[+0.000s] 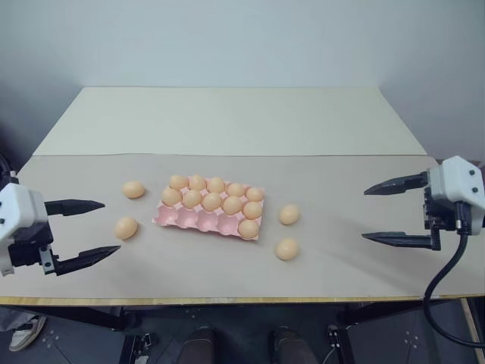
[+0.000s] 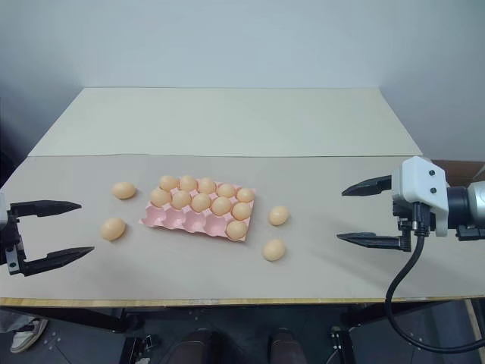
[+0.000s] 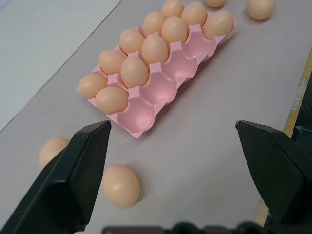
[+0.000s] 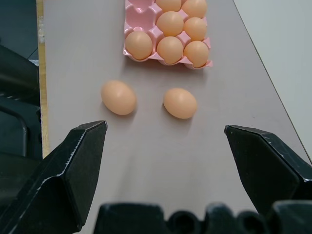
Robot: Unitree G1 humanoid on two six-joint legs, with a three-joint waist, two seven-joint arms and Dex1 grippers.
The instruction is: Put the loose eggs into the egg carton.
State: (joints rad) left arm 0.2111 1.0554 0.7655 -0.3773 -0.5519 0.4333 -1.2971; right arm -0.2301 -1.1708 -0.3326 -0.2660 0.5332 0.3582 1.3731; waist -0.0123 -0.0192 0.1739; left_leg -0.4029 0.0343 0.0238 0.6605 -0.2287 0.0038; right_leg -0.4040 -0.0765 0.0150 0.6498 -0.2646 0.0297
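So, four loose eggs (image 1: 126, 227) flank the egg carton (image 1: 193, 220).
Left claw (image 1: 86, 233) and right claw (image 1: 392, 211) gape empty; each has two eggs nearer its side.

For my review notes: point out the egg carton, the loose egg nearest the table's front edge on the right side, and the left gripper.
egg carton (image 1: 187, 220): left eye view, an empty front-row cup.
front right loose egg (image 1: 286, 249): left eye view, its middle.
left gripper (image 1: 104, 226): left eye view, midway between its open fingertips.

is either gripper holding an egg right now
No. The left gripper and right gripper both hang open, with nothing between their fingers.
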